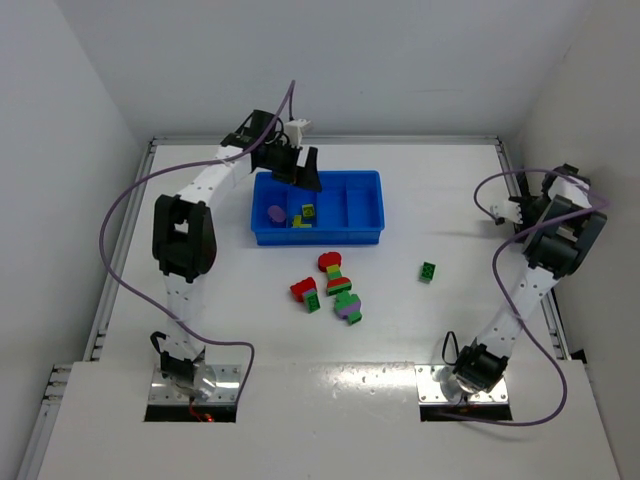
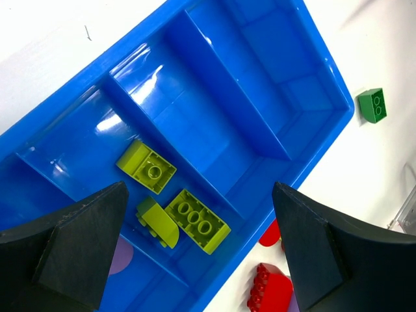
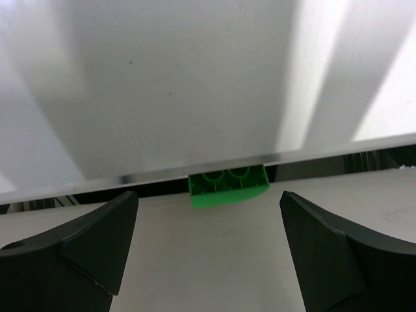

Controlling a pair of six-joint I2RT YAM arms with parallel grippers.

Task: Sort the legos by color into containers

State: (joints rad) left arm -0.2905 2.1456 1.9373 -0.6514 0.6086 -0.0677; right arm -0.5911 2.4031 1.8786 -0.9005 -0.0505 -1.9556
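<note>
Three yellow-green legos (image 2: 188, 211) lie in the blue tray's (image 1: 316, 238) second compartment from the left, a purple piece (image 1: 275, 212) in the first. Mixed-colour stacks (image 1: 335, 288) sit on the table (image 1: 450, 330) at the tray's six o'clock, a green brick (image 1: 427, 271) at four. The left gripper (image 1: 300, 170) hovers wide and empty over the tray. The right gripper (image 1: 497, 212), at three o'clock, gapes empty.

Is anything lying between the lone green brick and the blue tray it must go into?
Nothing visible. Only bare table separates the green brick from the blue tray's near right corner. The mixed brick stacks lie off to the left, and the open left gripper hangs above the tray's left half.
</note>
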